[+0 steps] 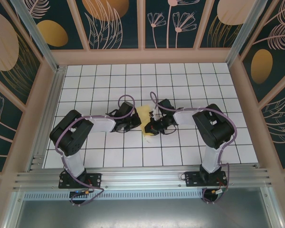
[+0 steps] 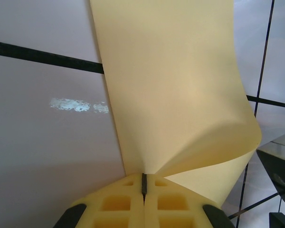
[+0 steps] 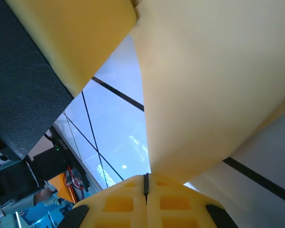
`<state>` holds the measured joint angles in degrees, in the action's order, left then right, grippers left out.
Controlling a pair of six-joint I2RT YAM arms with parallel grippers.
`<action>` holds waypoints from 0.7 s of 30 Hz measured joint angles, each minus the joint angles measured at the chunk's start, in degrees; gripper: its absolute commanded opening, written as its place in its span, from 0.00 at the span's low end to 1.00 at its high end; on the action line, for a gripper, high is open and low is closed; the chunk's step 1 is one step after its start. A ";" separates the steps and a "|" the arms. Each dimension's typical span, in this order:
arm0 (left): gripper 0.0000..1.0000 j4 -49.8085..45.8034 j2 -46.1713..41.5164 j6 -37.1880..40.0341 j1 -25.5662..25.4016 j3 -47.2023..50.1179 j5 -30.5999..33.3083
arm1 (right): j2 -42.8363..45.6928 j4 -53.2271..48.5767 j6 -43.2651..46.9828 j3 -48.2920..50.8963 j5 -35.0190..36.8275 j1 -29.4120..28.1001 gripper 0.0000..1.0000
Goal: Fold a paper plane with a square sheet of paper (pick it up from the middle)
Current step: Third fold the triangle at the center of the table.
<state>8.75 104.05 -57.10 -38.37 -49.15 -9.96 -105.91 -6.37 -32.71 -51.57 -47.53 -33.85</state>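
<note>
The square sheet of paper is pale yellow and hangs bent between my two grippers over the middle of the tiled table. My left gripper is shut on one edge of it. In the left wrist view the paper rises from the closed yellow fingertips and curls over to the right. My right gripper is shut on the opposite side. In the right wrist view the sheet fans up from the pinch of the right gripper. The left gripper's yellow finger is close at the upper left there.
The white tiled table stretches on all sides of the grippers. Beige frame walls with dark floral panels enclose it. An aluminium rail runs along the near edge, where both arm bases are bolted.
</note>
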 measured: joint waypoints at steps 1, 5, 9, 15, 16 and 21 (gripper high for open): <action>0.00 0.00 0.00 0.00 0.00 0.00 0.02 | 0.00 0.00 0.07 0.00 0.02 -0.15 0.02; 0.00 0.00 0.00 -0.02 0.00 0.00 0.07 | 0.00 0.00 0.55 0.00 0.59 -0.39 0.02; 0.00 0.00 0.00 -0.02 0.00 0.00 0.11 | -0.02 0.00 0.85 0.00 1.70 -0.44 0.02; 0.00 0.02 0.00 -0.04 0.00 0.00 0.11 | -0.70 0.20 0.87 -0.02 3.15 -1.05 0.02; 0.00 0.02 0.00 -0.04 0.00 0.00 0.11 | -0.98 0.26 0.87 -0.02 3.41 -1.16 0.02; 0.00 0.00 0.00 -0.20 0.02 0.00 0.17 | -1.14 0.37 0.92 -0.20 4.11 -1.44 0.03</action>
<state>8.75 104.05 -57.30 -38.35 -49.15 -9.78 -107.04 -6.00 -31.79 -51.77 -43.42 -35.29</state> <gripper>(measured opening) 0.047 0.047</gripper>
